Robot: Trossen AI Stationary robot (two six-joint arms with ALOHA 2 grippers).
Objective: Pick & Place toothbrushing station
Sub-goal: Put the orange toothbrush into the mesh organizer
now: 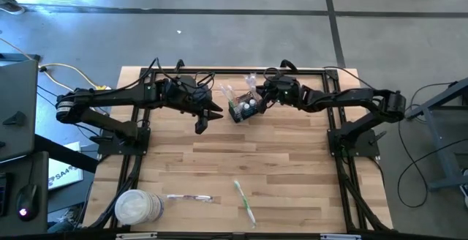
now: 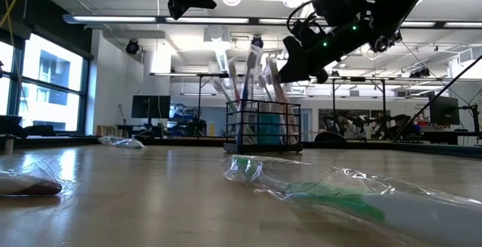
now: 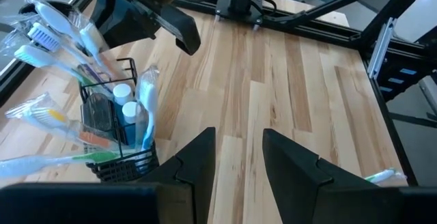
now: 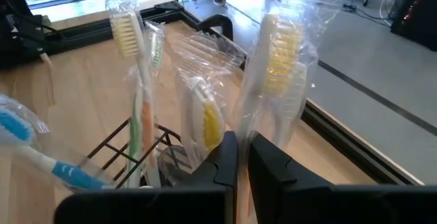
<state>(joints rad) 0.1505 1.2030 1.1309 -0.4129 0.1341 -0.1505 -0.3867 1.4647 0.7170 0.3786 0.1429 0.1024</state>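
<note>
Fingers of the right gripper are pressed together with almost no gap, right at the basket; from its wrist camera a wrapped yellow-bristled toothbrush rises just above the fingertips, but whether it is pinched I cannot tell. Left gripper hangs just beside the basket on its left, above the table, fingers standing a moderate gap apart with nothing between them.

Basket: small black wire-mesh box, standing upright on the table near the far edge, between the two grippers. It holds several wrapped toothbrushes standing upright and fanned out, plus small white-capped tubes.

Well toward the near edge from the basket: a wrapped green toothbrush lying flat, another wrapped brush lying flat, and a round white tub just beside that second brush.
</note>
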